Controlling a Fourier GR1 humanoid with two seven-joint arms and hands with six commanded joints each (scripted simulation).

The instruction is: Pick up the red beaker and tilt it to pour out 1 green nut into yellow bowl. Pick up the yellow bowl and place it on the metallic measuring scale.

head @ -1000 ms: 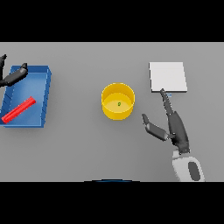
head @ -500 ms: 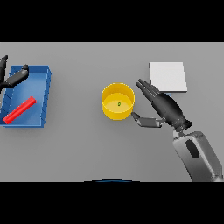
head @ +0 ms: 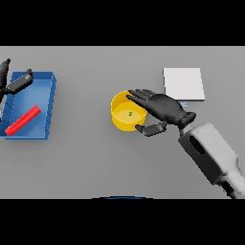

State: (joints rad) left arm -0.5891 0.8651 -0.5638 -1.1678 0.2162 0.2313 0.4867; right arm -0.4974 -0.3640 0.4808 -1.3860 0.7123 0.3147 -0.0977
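R hand spread over yellow bowl's 3 o'clock rim, fingers across top, thumb at outer wall, not clamped. Green nut inside. Scale at bowl's 2 o'clock. L hand open over blue tray w/ red beaker.

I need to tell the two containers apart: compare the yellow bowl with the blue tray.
The yellow bowl is round, while the blue tray is rectangular. The bowl sits mid-table with the right hand reaching over its rim; the tray sits at the left, with the left hand at its far corner. The bowl holds a small green nut; the tray holds the red beaker, lying down. Both are open-topped.
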